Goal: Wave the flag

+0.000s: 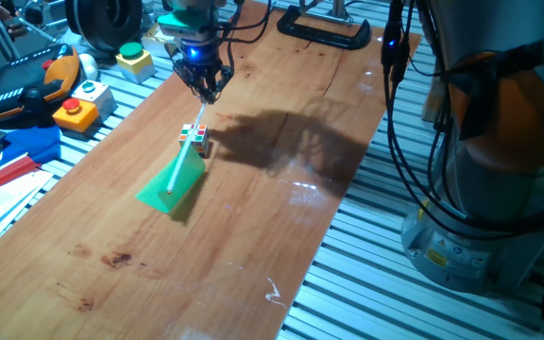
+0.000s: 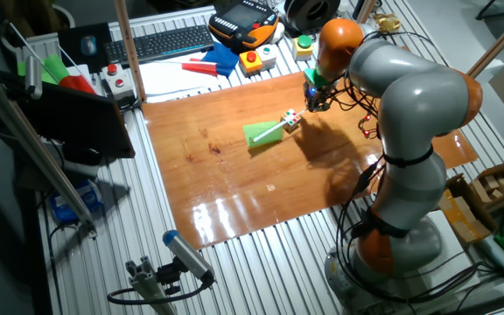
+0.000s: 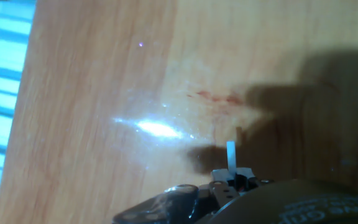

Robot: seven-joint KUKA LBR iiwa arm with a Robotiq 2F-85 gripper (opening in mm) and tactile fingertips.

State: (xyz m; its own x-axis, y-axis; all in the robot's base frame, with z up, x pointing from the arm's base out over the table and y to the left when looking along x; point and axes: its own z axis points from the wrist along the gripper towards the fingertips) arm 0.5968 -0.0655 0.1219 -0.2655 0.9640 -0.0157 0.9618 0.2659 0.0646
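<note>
We hold the flag by the top of its stick, ready to wave.

The gripper (image 1: 206,90), in the upper middle of one fixed view, is closed narrow on the thin pale stick (image 1: 185,156). The green flag (image 1: 171,185) hangs below, near the frame centre, and seems to be just above the wooden table (image 1: 253,236), just beside the small puzzle cube (image 1: 195,138). We should lift first, then swing gently so the stick does not slip.

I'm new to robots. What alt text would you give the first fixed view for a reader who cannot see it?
A robot gripper pinches the top of a thin pale stick whose small green flag hangs just above a wooden table. A multicoloured puzzle cube sits beside the stick.
</note>
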